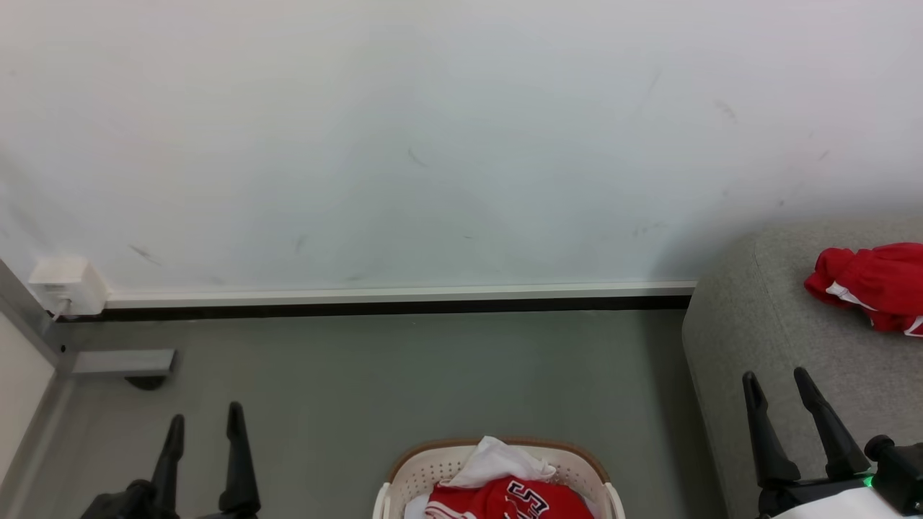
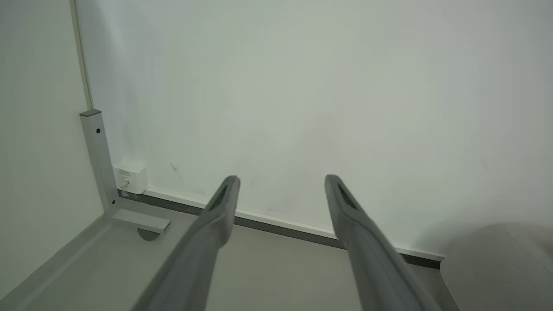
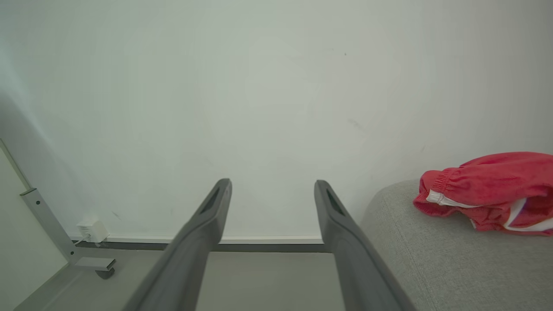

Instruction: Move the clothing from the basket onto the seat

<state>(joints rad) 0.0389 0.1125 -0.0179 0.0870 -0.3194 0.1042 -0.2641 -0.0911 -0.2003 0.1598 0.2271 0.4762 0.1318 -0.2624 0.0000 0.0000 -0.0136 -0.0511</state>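
Against a pale wall (image 1: 433, 144), limp, light clothing (image 1: 490, 501) is heaped in the basket (image 1: 425, 472); a raised fold is judged best pinched. Left gripper (image 1: 205, 412) and right gripper (image 1: 775, 373) are spread, empty.

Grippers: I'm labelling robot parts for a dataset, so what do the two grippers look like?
The left gripper and right gripper each have two long, dark, tapering fingers with rounded tips and a narrow slot near each tip's inner face. By the right one's black base glows a small green light, beside a pale forearm shell.
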